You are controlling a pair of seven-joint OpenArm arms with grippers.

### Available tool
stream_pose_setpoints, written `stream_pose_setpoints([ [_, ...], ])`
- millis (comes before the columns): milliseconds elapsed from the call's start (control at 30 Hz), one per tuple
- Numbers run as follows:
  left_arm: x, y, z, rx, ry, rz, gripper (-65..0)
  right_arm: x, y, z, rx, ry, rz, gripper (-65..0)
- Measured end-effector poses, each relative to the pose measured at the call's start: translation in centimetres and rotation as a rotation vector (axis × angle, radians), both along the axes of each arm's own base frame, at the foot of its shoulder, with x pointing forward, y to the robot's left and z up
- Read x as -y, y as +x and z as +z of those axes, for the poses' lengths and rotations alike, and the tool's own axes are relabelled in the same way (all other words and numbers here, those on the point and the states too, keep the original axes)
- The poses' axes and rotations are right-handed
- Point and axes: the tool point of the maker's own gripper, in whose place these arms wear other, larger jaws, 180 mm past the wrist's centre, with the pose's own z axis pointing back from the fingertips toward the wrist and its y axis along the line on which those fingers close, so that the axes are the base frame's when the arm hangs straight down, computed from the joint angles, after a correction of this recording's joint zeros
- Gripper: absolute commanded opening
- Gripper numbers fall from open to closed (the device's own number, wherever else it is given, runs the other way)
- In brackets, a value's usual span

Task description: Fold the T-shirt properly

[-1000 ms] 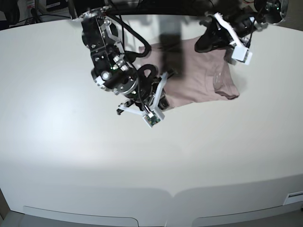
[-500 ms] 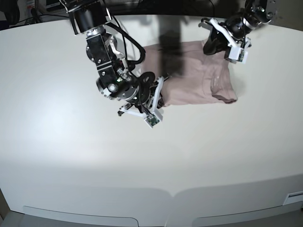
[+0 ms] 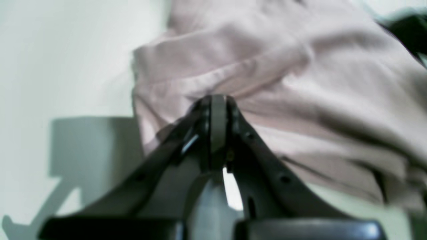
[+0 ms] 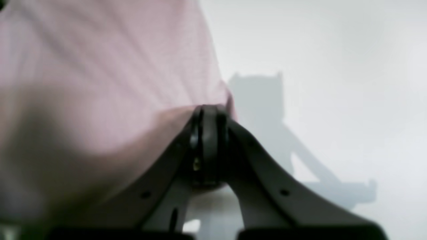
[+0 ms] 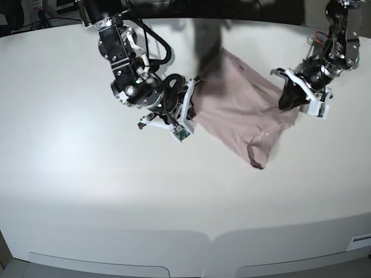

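Observation:
The mauve-pink T-shirt (image 5: 237,107) lies bunched and slanted on the white table (image 5: 87,191), its folded end (image 5: 258,152) pointing toward the front. My right gripper (image 5: 193,110), on the base view's left, is shut on the shirt's left edge. The right wrist view shows its closed jaws (image 4: 208,108) pinching the T-shirt (image 4: 100,83) at its hem. My left gripper (image 5: 285,102), on the base view's right, is shut on the opposite edge. In the left wrist view its jaws (image 3: 218,98) meet in a fold of the T-shirt (image 3: 300,73).
Both arms reach in from the table's far side. A dark blurred streak (image 5: 208,43) crosses the table's far part above the shirt. The table's curved front edge (image 5: 208,240) runs along the bottom of the base view.
My left gripper has swung from the back toward the front right, dragging the shirt's edge with it. The shirt now lies stretched diagonally. My right gripper has shifted slightly back, still gripping.

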Motion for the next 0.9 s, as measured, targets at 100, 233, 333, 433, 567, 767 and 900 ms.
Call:
stream_pose_setpoints([
  [100,-0.9,1.5,0.1,0.004,0.028,0.016,-65.0,-0.7,-1.8,-0.5,-0.015,0.043,0.0,-65.0],
  [233,-1.5,3.4,0.4,0.009,0.055,0.023,-65.0,-1.3,-4.0,-1.2,-0.033,0.093,-0.01,-65.0],
  [333,-1.8,4.4,0.7,0.025,0.07,0.035,-65.0,-2.4,-5.8,-1.5,-0.058,0.134,-0.021,-65.0],
  [433,-1.8,5.3,1.1,0.036,0.086,0.036,-65.0,-4.0,-7.0,-1.5,-0.064,0.163,-0.012,-65.0],
  [567,-2.2,6.6,1.6,0.041,0.114,0.047,-65.0,-6.5,-8.5,-1.1,-0.089,0.218,-0.007,-65.0],
  [767,-2.8,8.5,2.8,0.064,0.137,0.053,-65.0,-9.0,-9.8,-0.5,-0.103,0.246,0.05,-65.0],
  [900,-3.1,8.7,3.3,0.045,0.153,0.047,-65.0,-9.6,-10.1,-0.3,-0.099,0.244,0.075,-65.0],
])
